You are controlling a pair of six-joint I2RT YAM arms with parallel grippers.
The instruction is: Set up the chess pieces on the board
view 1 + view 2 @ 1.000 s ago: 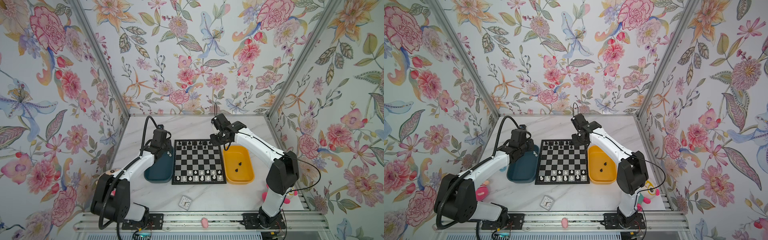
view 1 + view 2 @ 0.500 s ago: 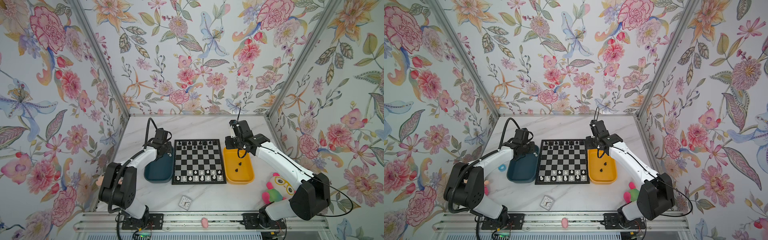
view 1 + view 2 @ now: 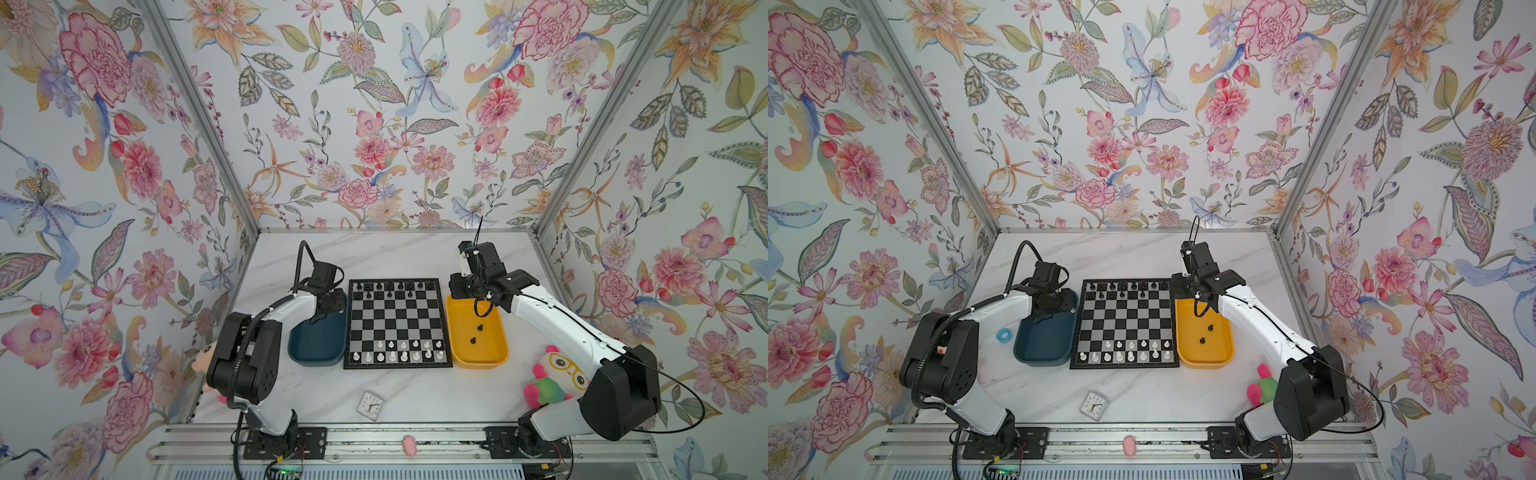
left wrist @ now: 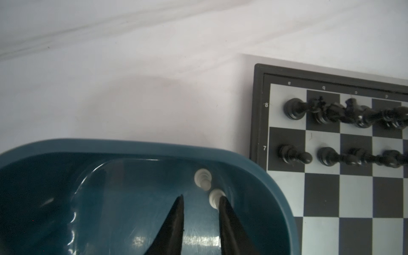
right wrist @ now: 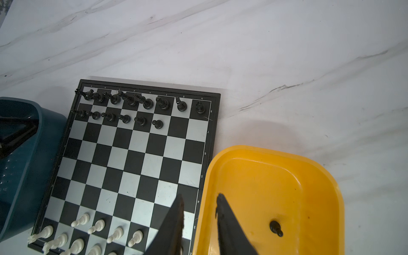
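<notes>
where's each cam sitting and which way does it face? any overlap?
Top views: high at the front, facing down and back at the board; left arm and right arm show whole.
Left wrist: on the left arm, facing down into the teal tray; left fingers show, apart.
Right wrist: on the right arm, facing the board and yellow tray; right fingers show, apart.
Shared: all views see the board's black pieces.

Both top views are bright, evenly lit and sharp, with wide-angle bending toward the edges. The left wrist view is dimmer and soft: black pieces (image 4: 293, 109) smear together, and glare streaks the teal tray (image 4: 132, 144). In the right wrist view, faint diffuse shadows lie on the surface (image 5: 287, 44).
</notes>
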